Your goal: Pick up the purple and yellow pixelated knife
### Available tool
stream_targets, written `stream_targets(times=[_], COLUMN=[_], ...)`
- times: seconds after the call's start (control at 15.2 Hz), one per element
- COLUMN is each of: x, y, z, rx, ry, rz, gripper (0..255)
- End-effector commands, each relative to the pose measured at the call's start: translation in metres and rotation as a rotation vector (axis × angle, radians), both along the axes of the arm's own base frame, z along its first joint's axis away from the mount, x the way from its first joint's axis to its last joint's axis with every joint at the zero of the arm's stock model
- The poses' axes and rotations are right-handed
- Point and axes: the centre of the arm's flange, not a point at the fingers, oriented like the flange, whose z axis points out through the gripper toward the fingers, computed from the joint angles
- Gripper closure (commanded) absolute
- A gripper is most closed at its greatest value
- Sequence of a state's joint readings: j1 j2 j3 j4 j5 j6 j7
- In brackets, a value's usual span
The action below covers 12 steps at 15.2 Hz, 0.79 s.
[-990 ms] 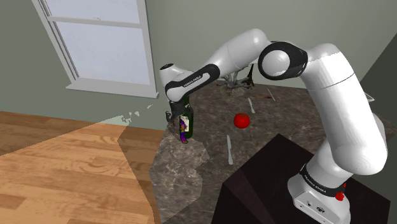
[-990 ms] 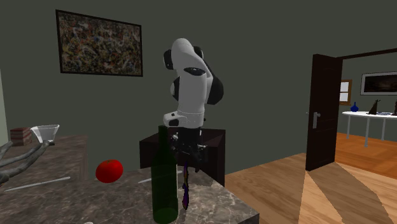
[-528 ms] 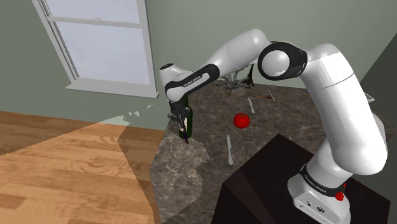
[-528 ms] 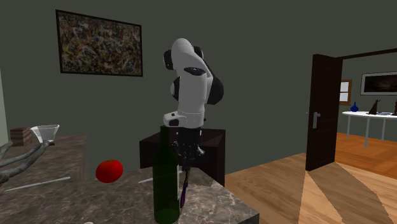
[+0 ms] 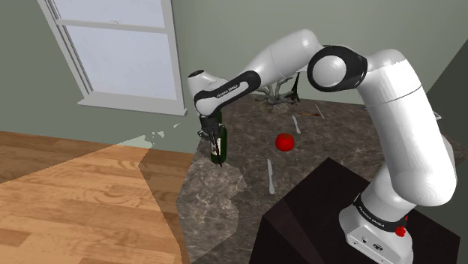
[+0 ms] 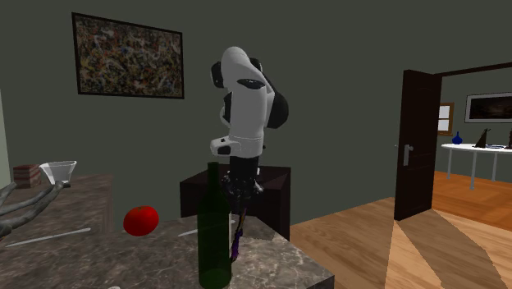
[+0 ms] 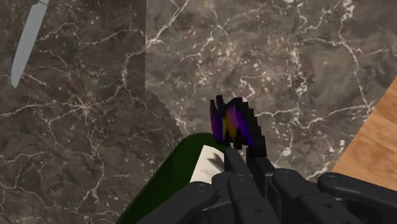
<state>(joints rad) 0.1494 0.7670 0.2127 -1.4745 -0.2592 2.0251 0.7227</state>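
Take the dark green bottle [image 6: 214,234] on the dark marble countertop [image 6: 123,263] as the mark. In the second exterior view, a framed painting [image 6: 127,56] hangs on the wall high to the bottle's left. A pale bowl [image 6: 57,172] sits well away on that same side, and a red ball [image 6: 141,220] lies nearer, though still apart from the bottle. Just to the bottle's right hangs the purple and yellow pixelated knife [image 6: 236,244]. It is close beside the glass and nearly upright, and its upper end is clamped in the black gripper [image 6: 241,207] of the white arm [image 6: 246,103]. Its lower tip clears the countertop. In the wrist view the fingers [image 7: 236,167] are pressed together on the knife. The knife points away toward the marble, with the bottle's white label [image 7: 210,164] right against the gripper. A plain grey knife [image 7: 25,41] lies flat on the marble, well apart from the bottle. Far to the bottle's right in the second exterior view, a dark door [image 6: 417,144] stands open above a wood floor [image 6: 427,246].
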Motion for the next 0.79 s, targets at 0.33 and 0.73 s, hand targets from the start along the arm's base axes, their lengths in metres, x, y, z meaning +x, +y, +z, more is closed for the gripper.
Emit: stream_targets(times=[0.33,0.73], x=[0.0,0.0], y=[0.0,0.0], z=[0.037,0.059], rx=[0.0,0.0], ry=[0.0,0.0], rz=[0.0,0.0], gripper=[255,255])
